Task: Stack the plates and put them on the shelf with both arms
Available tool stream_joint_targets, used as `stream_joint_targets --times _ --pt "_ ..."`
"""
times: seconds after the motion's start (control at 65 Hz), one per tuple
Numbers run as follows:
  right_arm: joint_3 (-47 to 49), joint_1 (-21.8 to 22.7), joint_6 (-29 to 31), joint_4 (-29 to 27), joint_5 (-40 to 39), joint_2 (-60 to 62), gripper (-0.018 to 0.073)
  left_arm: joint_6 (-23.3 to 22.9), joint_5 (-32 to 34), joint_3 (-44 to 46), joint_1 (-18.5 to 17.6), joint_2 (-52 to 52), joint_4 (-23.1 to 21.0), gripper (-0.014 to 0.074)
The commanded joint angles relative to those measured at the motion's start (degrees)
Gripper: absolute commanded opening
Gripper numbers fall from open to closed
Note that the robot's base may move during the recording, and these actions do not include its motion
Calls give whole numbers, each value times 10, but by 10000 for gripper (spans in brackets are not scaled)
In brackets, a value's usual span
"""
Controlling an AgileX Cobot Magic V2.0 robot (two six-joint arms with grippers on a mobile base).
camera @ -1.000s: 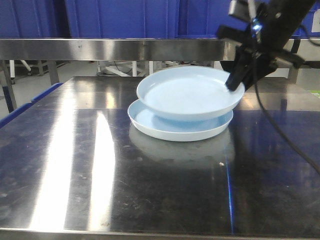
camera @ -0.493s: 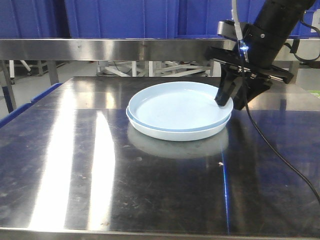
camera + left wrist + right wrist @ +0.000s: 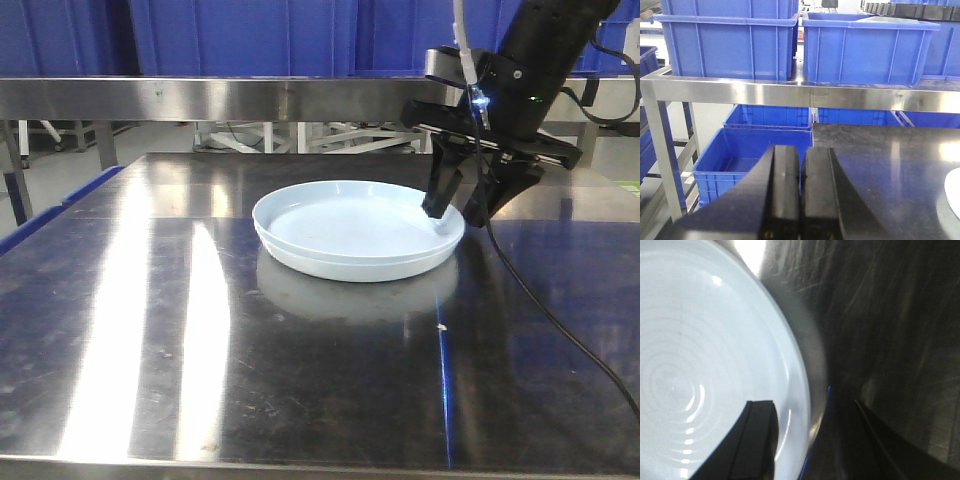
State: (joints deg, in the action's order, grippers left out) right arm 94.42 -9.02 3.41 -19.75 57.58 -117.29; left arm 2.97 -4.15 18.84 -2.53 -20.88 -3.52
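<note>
Steel bench (image 3: 150, 330) is carrying the plates (image 3: 340, 225) nested at its centre, probably so both can travel as one load to the shelf (image 3: 200, 98) behind. The lower one is showing only a rim line. The right end effector (image 3: 458, 207) is straddling their right rim, spread open, gripping nothing; the left end effector (image 3: 802, 155) is sitting pinched together, empty.

I'm seeing the R gripper (image 3: 456, 209) straddling the right rim of the plates (image 3: 350, 225), jaws apart, so that side is being blocked. Its cable (image 3: 545, 305) is trailing across the table (image 3: 200, 330) on the right. Left & front of the plates, the table is lying open. Behind, the shelf rail (image 3: 220, 98) is crossing, w/ bins (image 3: 725, 45) filling the tier above. L gripper (image 3: 801, 165) is facing them, fingers together.
</note>
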Motion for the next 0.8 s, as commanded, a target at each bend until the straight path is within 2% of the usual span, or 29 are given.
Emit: stream_joint_targets --times 0.0,0.785 --pt "16 -1 -1 -8 -5 33 385 0 52 22 1 -3 -6 82" --pt "15 -13 -1 -8 4 19 383 0 52 22 1 -3 -6 82"
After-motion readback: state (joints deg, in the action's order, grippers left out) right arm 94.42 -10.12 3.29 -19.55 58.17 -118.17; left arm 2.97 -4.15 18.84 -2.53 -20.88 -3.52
